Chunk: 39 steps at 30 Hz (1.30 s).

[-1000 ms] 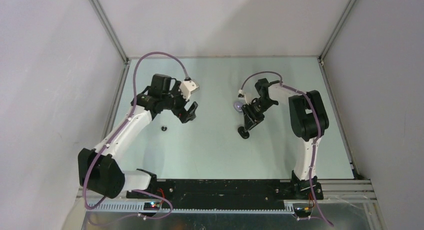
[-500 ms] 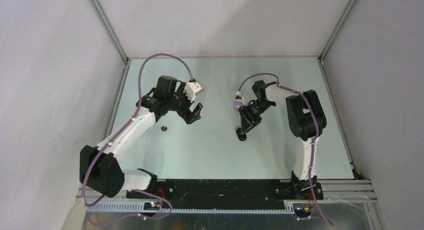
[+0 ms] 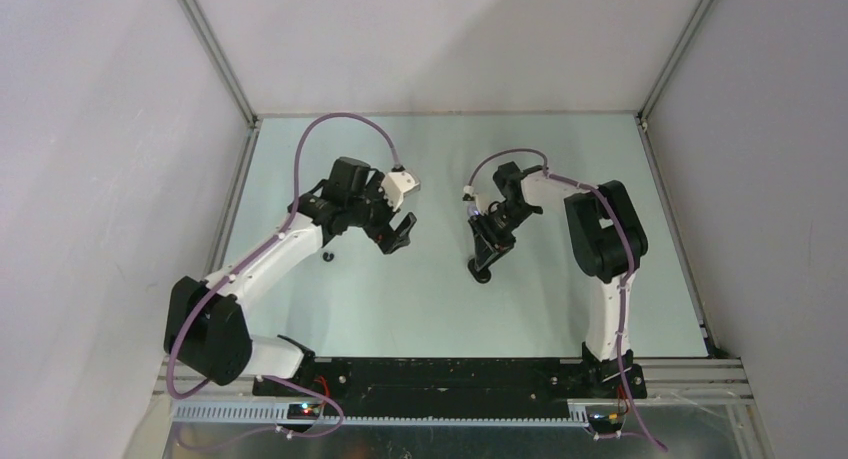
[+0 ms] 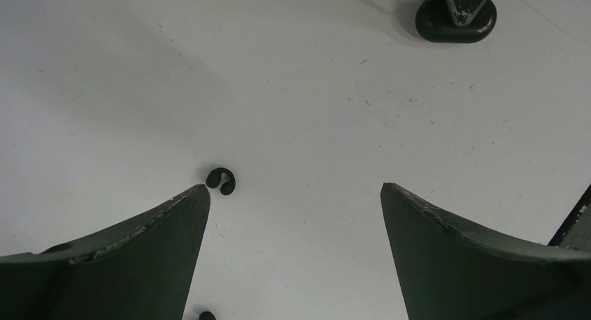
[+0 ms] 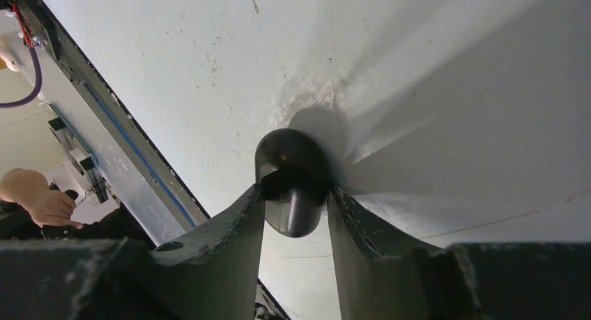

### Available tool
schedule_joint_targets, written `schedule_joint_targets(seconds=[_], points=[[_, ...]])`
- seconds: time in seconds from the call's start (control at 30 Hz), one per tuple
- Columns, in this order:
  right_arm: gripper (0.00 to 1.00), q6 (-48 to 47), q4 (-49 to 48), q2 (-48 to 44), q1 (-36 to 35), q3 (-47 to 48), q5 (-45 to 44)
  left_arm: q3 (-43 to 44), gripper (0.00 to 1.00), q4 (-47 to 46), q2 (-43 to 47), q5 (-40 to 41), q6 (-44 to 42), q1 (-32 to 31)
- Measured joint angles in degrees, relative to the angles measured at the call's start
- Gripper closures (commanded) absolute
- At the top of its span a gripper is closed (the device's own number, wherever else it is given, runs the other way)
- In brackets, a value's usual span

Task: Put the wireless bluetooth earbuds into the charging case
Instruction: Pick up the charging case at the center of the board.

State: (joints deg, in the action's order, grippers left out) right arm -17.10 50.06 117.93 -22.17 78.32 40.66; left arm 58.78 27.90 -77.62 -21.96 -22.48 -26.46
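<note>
Left pincer (image 3: 397,233): jaws spread wide, nothing between them, poised over the pale tabletop (image 3: 420,309) left of centre. The left wrist view (image 4: 294,189) shows the black earbud and a black speck on the tabletop through the gap between its fingers (image 4: 139,250).

Black earbud (image 3: 327,256): loose on the tabletop, left of the left pincer, nearer the arm bases and apart from the pincer. From above it is a single dark dot. The left wrist view (image 4: 221,181) shows it as a small, curled, glossy shape just off the tip of the finger at frame left, inside the gap.

Black speck (image 4: 206,316): seen in the left wrist view alone, cut by the bottom edge. What it is cannot be told.

Pale purple item (image 3: 472,212): glimpsed only from above, tucked against the right wrist, too hidden to identify.

Right pincer (image 3: 486,259): clamped on the charging case (image 3: 483,271), tips pointing down, right of centre. From above the case is only a dark lump at the fingertips. The right wrist view (image 5: 295,191) shows a finger pressed to each side of its rounded black body (image 5: 289,153), the domed end projecting past the tips. The left wrist view catches the same case (image 4: 456,20) at its top edge, apparently seated on the tabletop, well apart from the black earbud.
</note>
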Motion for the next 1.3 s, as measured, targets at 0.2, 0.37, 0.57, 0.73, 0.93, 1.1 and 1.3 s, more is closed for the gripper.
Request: schedule_joint_targets(seconds=[0.2, 0.37, 0.57, 0.73, 0.93, 1.1, 1.3], points=[[0.57, 1.3, -0.3, 0.3, -0.7, 0.0, 0.2, -0.2, 0.01, -0.8, 0.0, 0.7, 0.0, -0.2], [0.62, 2.1, -0.2, 0.6, -1.3, 0.0, 0.6, -1.0, 0.01, -1.0, 0.0, 0.8, 0.1, -0.2], [0.85, 1.7, -0.2, 0.8, -2.4, 0.0, 1.4, -1.6, 0.01, -1.7, 0.0, 0.8, 0.5, -0.2], [0.88, 0.2, -0.2, 0.8, -1.8, -0.2, 3.0, -1.8, 0.01, -2.3, 0.0, 0.8, 0.9, -0.3], [0.88, -2.9, 1.8, -0.3, 0.4, 0.2, 7.3, -1.8, 0.01, -2.5, -0.4, -1.1, 1.4, -0.4], [0.88, -6.2, 3.8, -6.4, 2.3, 2.4, 9.9, 0.9, 0.01, 1.4, -3.1, -9.2, 0.2, -0.4], [0.88, -8.0, 1.1, -19.4, 3.9, 3.8, 11.8, 11.4, 0.01, 11.0, -7.0, -25.5, -5.6, -0.2]])
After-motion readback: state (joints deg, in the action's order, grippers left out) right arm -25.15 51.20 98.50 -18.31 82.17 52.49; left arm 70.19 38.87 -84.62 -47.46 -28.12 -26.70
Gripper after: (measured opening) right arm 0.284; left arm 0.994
